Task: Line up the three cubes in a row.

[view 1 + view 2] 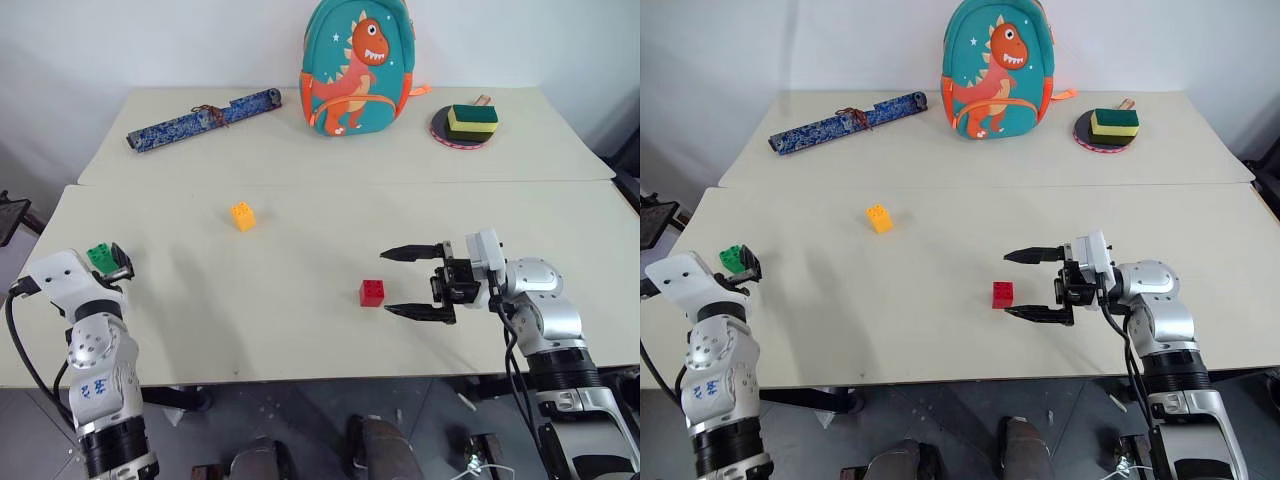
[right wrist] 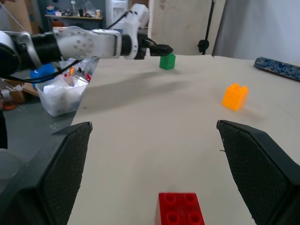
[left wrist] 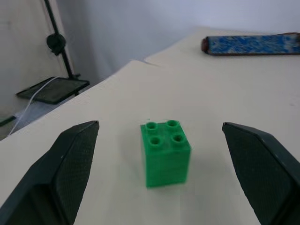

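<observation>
**Three cubes sitting apart, both grippers gaping**

Three cubes are lying scattered on the near table (image 1: 300, 330), not in a row. Green cube (image 1: 99, 257) is sitting at far left of the head frame, nr the table's left edge. Yellow-orange cube (image 1: 243, 216) is resting left of centre, a bit higher in the frame. Red cube (image 1: 372, 292) is sitting just right of centre, lower down. All 3 are standing upright w/ studs on top, well apart from each other.

Left gripper (image 3: 164, 154) is reaching in from lower left of the head frame; jaws are standing wide, green cube sitting between the fingertips w/o touching either, per the wrist view. Left fingers (image 3: 70, 159) are flanking it w/ bare table showing on both sides.

Right gripper (image 1: 412, 282) is pointing toward frame left from the right side, jaws spread wide, holding nothing. Red cube is lying just beside its fingertips, at the mouth of the opening, not touching. In the right wrist view the red cube (image 2: 180, 208) is sitting low centre between the two fingers.

Far table (image 1: 300, 160) in upper half is carrying a dinosaur backpack (image 1: 356, 68) at top centre, a blue patterned roll (image 1: 203, 119) at upper left, & a yellow-and-green sponge (image 1: 471, 120) on a round dark plate (image 1: 441, 132) at upper right.
</observation>
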You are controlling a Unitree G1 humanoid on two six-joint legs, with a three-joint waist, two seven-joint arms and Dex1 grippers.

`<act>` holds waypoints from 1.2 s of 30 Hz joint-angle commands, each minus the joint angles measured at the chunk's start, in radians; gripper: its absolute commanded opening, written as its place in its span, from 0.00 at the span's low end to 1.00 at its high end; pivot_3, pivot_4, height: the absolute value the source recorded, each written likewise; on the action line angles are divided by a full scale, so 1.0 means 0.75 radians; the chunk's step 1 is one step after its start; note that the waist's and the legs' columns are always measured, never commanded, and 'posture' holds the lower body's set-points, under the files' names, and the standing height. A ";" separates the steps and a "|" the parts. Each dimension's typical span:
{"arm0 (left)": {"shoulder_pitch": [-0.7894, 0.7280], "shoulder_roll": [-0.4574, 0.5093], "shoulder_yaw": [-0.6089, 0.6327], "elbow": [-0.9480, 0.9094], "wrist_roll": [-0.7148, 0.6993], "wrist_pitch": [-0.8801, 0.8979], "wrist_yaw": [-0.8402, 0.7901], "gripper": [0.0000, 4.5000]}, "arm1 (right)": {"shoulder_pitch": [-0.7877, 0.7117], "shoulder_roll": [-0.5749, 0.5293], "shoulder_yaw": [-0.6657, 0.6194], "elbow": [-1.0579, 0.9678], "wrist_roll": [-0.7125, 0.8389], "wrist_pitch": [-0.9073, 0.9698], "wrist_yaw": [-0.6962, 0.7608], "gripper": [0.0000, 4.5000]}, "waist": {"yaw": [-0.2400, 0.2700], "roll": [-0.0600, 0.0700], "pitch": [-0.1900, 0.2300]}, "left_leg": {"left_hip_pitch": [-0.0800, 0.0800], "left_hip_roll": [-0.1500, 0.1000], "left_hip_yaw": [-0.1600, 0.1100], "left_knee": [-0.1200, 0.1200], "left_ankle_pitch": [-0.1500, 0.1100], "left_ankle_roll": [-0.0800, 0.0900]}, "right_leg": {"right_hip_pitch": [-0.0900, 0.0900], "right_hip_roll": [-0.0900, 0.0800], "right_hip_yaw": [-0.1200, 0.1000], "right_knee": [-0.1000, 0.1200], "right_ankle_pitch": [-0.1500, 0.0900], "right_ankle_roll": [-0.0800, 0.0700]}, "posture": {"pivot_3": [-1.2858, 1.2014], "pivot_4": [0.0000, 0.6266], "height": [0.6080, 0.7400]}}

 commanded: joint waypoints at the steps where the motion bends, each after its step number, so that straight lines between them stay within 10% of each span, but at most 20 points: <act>1: -0.072 0.016 0.017 0.091 0.018 -0.020 0.043 1.00 | 0.009 -0.002 -0.028 -0.058 0.021 0.009 -0.016 0.99 | 0.001 0.000 0.000 | 0.000 0.000 0.000 0.000 0.000 0.000 | 0.000 0.000 0.000 0.000 0.000 0.000 | 0.52 0.24 1.00; 4: -0.125 0.039 -0.001 0.189 0.029 -0.034 0.037 1.00 | 0.015 0.003 -0.034 -0.066 0.012 0.000 -0.039 0.99 | 0.002 -0.001 0.000 | 0.000 0.000 0.000 0.001 0.000 0.000 | 0.000 0.000 0.000 0.000 0.000 0.000 | 0.52 0.24 1.00; 15: -0.113 0.081 0.026 0.218 -0.127 -0.142 -0.219 0.33 | 0.072 0.015 -0.046 -0.125 -0.004 -0.038 -0.120 1.00 | -0.001 -0.001 0.000 | -0.001 0.000 0.008 0.002 0.000 0.000 | 0.000 0.000 -0.002 0.007 0.000 0.001 | 0.52 0.24 1.00; 21: 0.048 0.360 -0.038 0.033 -0.557 -0.121 -1.199 0.33 | 0.128 -0.107 -0.149 -0.150 0.015 -0.031 -0.136 1.00 | 0.000 -0.002 0.001 | -0.002 0.002 0.010 0.003 -0.001 -0.003 | -0.003 0.001 -0.002 0.009 0.000 -0.001 | 0.52 0.24 1.00; 26: -0.040 0.612 -0.418 0.116 -0.445 -0.163 -1.797 0.33 | 0.230 -0.199 -0.216 -0.153 0.008 -0.033 -0.124 1.00 | 0.027 0.003 0.000 | -0.002 0.000 0.011 0.005 -0.002 -0.003 | 0.000 0.000 -0.003 -0.001 -0.001 -0.002 | 0.52 0.24 1.00; 36: -0.509 0.272 -0.930 0.710 -0.077 -0.548 -2.086 0.33 | 0.352 -0.247 -0.253 -0.282 0.052 0.092 -0.182 1.00 | 0.025 0.003 0.001 | -0.003 0.001 0.011 0.006 -0.002 -0.002 | -0.002 0.002 -0.002 -0.002 0.000 -0.001 | 0.52 0.24 1.00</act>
